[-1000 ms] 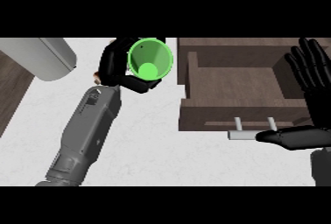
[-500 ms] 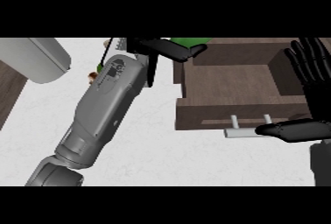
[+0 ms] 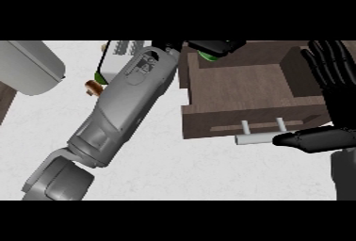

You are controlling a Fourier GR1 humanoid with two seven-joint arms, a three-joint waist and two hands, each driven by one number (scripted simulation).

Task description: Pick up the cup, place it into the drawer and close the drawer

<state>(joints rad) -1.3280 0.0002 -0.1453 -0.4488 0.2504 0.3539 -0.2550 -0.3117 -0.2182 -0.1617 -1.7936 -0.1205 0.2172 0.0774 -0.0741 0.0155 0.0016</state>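
The left robot hand [image 3: 217, 45] has swung right, fingers clamped on the green cup [image 3: 206, 55], now over the open drawer's [image 3: 243, 87] far-left corner.

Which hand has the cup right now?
The left hand, fingers curled over the green cup at the drawer's back-left corner. The right hand stands open and empty beside the drawer.

— What colour are the arms?
— Grey. The left forearm [image 3: 122, 108] is a smooth, tapering shell with dark markings near the wrist and a rounded elbow block [image 3: 59, 181].
— And the hands?
— Black. The right robot hand [image 3: 334, 80] has ridged, segmented fingers [image 3: 327, 54] and a thick thumb [image 3: 313, 140]. The left robot hand [image 3: 215, 46] is black too.
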